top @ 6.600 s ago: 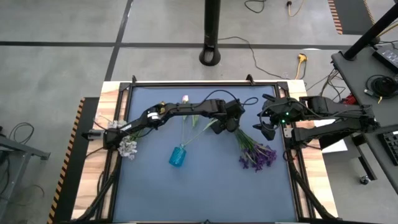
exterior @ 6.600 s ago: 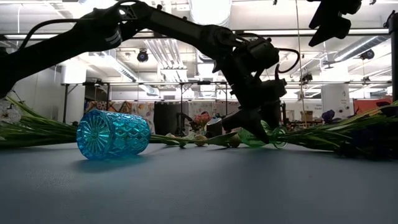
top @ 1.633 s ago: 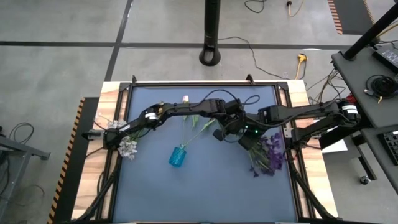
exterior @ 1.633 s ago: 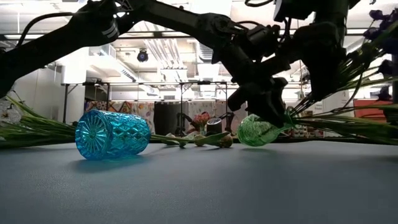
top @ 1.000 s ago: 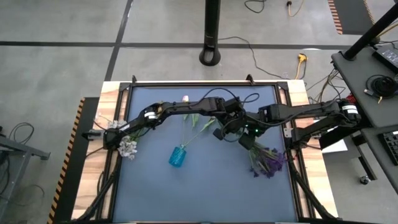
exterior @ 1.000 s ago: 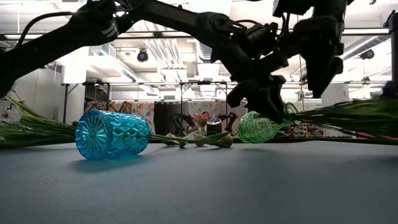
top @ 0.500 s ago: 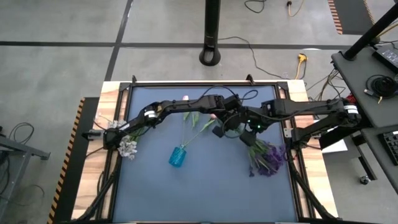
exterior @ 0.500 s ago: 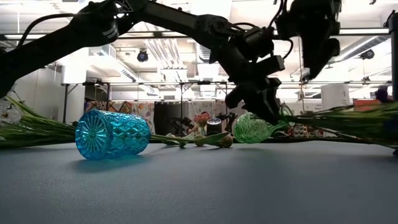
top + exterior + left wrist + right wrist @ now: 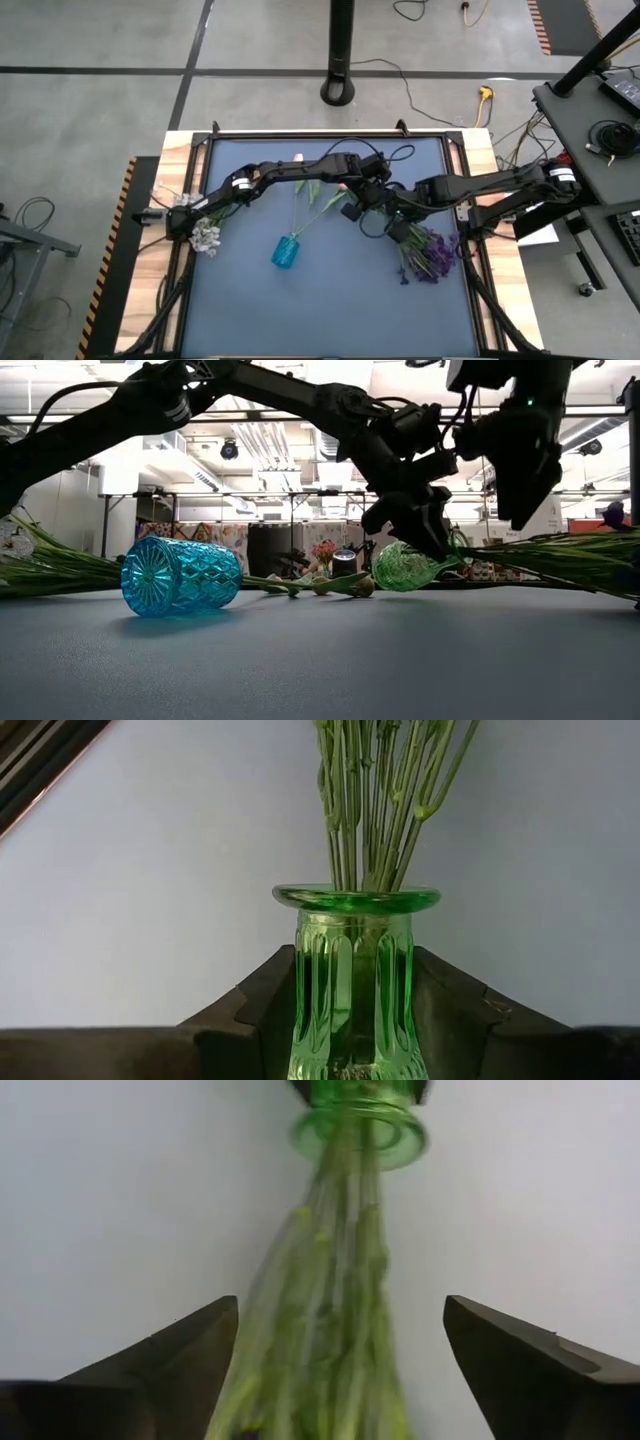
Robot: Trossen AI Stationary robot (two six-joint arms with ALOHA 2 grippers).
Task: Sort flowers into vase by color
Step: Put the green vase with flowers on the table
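A: Where's the green vase?
B: Tipped on its side mid-table, clamped in the left gripper's jaws, purple flower stems poking into its mouth.
A: And the right gripper?
B: Over those stems, jaws spread wide, holding nothing. The blue vase lies apart.
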